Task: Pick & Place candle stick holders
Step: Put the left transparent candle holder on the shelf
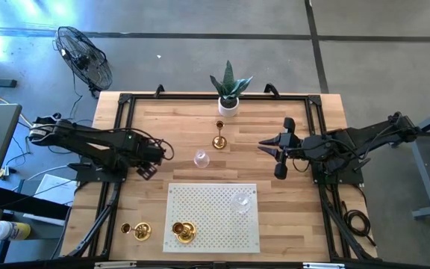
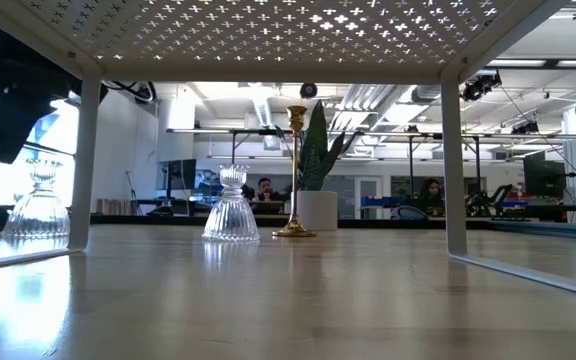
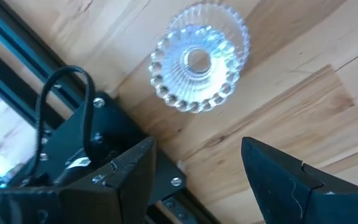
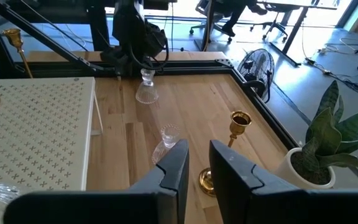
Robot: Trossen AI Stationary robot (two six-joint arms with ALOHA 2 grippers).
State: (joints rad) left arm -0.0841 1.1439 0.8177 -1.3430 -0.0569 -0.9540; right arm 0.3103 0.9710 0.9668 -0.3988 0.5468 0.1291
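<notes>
Nearest is the white mat [image 1: 213,224], raised on legs. On it stand one gold holder [image 1: 184,232] and one clear glass holder [image 1: 241,200]. A second gold holder [image 1: 136,230] is on the bare wood just left of the mat.

Farther in, on the left, the left gripper [image 3: 197,162] hangs with its fingers spread wide over another glass holder [image 3: 197,59] and holds nothing. I judge that this is the approach step of a pick. The next move calls for going down so that the fingers come on both sides of the narrow neck, and then closing gently, because ribbed glass may slip.

A third glass holder [image 1: 201,158] stands at the table's middle. To its right the right gripper [image 1: 278,153] waits with its fingers nearly together and empty. Beyond them stands a tall gold holder [image 1: 219,138], and farthest the potted plant [image 1: 230,90].

In the high view the left arm covers the glass holder under it. The left wrist view shows it from above, and the right wrist view shows it standing upright below that gripper. The low view, from under the mat, shows nothing that is on top of the mat.
</notes>
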